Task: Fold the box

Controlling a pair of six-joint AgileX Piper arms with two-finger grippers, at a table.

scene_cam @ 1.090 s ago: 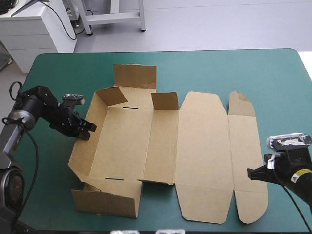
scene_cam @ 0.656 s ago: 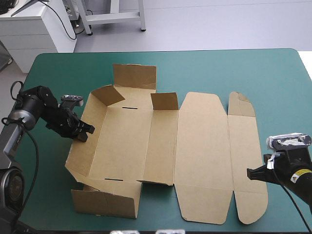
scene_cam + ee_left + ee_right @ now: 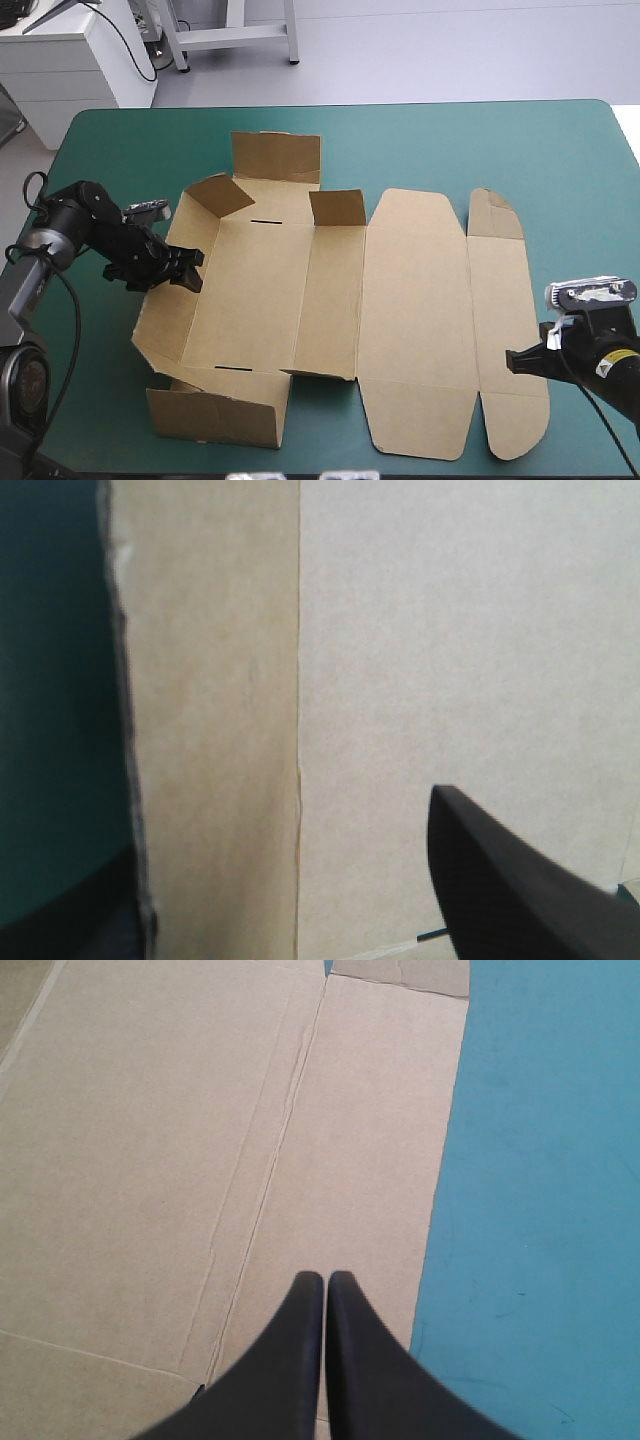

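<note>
The left gripper [image 3: 185, 270], spread wide, straddles the raised left wall of the brown cardboard box [image 3: 410, 300]. The right gripper [image 3: 325, 1278], pinched closed, points at the box's flat right edge.

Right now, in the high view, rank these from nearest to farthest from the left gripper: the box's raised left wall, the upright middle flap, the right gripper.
1. Raised left wall, right at the left gripper.
2. Upright middle flap, toward the far side.
3. Right gripper, far off on the opposite side.

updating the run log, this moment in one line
box: left wall raised | left gripper: open, astride it | right gripper: shut, at right flap
</note>
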